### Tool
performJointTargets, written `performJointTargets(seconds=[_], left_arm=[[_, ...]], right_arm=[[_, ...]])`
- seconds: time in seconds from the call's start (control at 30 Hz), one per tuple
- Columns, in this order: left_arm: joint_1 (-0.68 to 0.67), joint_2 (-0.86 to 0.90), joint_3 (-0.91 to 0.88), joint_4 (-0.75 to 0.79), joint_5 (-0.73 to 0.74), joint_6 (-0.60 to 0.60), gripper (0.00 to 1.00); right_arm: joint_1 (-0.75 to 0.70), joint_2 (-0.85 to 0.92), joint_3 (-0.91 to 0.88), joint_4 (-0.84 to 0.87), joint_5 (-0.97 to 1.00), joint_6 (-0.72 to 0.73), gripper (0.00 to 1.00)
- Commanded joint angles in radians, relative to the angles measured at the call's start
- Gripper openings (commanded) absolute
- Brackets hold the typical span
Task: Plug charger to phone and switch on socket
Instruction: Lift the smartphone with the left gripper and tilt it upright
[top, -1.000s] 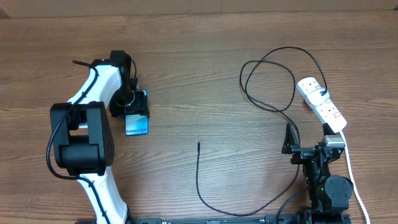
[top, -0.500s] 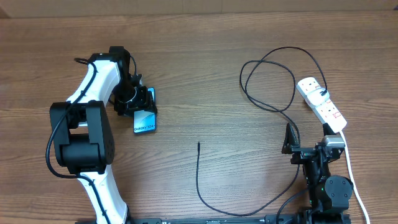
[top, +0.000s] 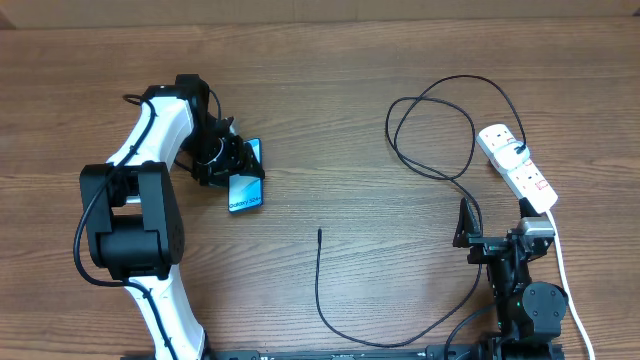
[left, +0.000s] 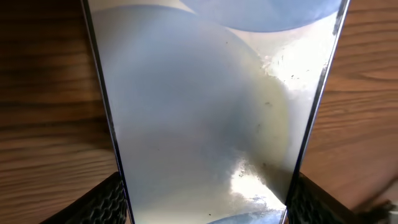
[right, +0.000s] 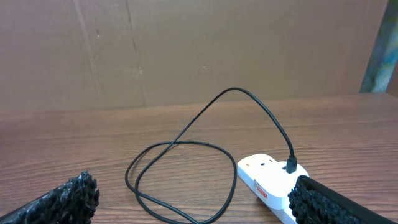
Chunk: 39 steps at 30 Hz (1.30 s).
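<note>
Left gripper (top: 238, 168) is clamped on a slim smartphone with a pale blue screen (top: 246, 190) at the left of the brown wooden table (top: 320, 60), black ribbed fingers (left: 106, 200) pressed to its two long edges. Right gripper (top: 463, 224) sits near right, spread wide, holding nothing. The thin black charger cable (top: 318, 270) runs from the white power strip (top: 517, 165) at far right; its free tip lies mid-table, well apart from the phone.
</note>
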Motion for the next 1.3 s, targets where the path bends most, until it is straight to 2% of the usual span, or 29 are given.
performJointTargets(seconds=[0.0,0.23,0.73,1.1,1.27], left_arm=[[0.0,0.005,0.027,-0.006,0.134,0.013,0.41],[0.0,0.005,0.028,-0.002,0.299,0.053,0.38],[0.0,0.005,0.028,-0.027,0.674,0.052,0.36],[0.0,-0.013,0.035,-0.063,0.672,0.053,0.27],[0.0,-0.069,0.038,-0.064,0.663,0.052,0.27]], right_arm=[[0.007,-0.01,-0.01,0.006,0.01,0.003,1.0],[0.007,-0.01,-0.01,0.006,0.01,0.003,1.0],[0.007,-0.01,-0.01,0.006,0.01,0.003,1.0],[0.007,-0.01,-0.01,0.006,0.01,0.003,1.0],[0.007,-0.01,-0.01,0.006,0.01,0.002,1.0]])
